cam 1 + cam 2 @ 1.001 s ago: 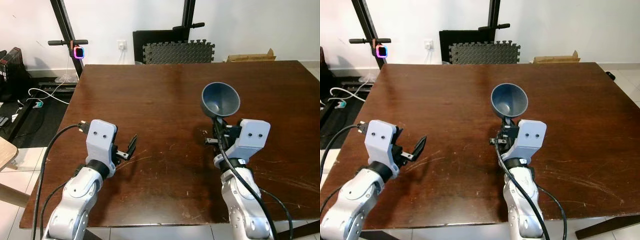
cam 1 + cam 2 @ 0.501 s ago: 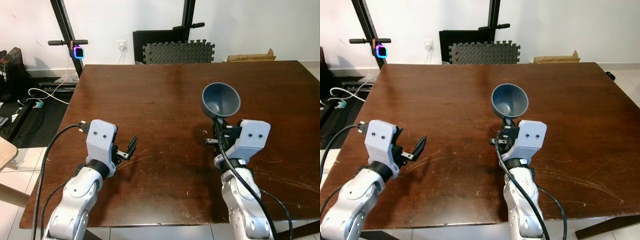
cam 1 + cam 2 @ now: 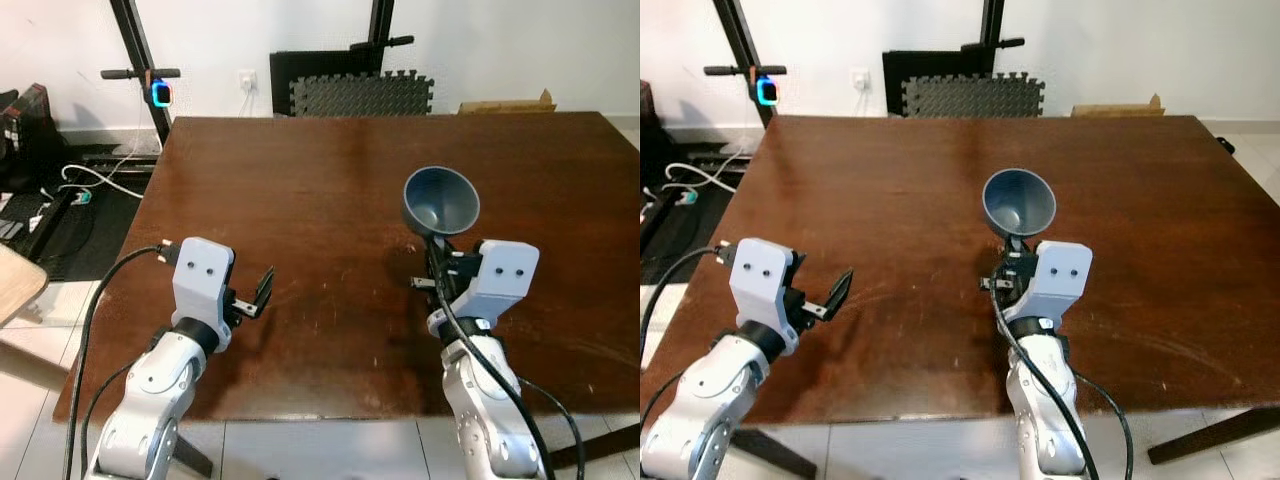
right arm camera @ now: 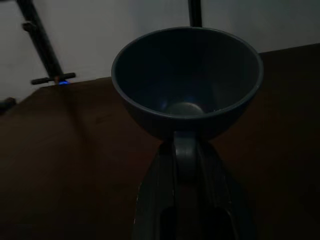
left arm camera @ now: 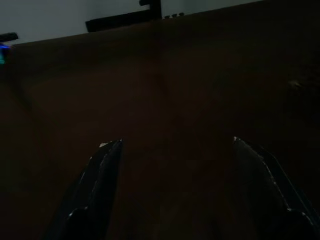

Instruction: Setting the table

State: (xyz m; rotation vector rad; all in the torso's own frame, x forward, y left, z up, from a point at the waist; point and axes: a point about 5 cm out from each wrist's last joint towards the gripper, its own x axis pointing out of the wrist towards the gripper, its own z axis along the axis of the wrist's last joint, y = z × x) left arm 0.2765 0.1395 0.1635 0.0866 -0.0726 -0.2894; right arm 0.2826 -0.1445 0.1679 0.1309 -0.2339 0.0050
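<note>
Plainly, the right claw [image 3: 437, 248] is clamped on the short handle of 1 smooth, matte grey-blue bowl [image 3: 441, 200], round and deep, held tilted above the dark, glossy, scratched wooden surface [image 3: 320, 170]. The left claw [image 3: 262, 291] hovers low over the surface's near left part, its 2 fingers apart.

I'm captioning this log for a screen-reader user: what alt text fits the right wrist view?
A dark blue-grey bowl is held by its handle between the right gripper's two black fingers, its open mouth tilted toward the camera, above a dark brown table. A white wall and a black stand lie behind.
</note>
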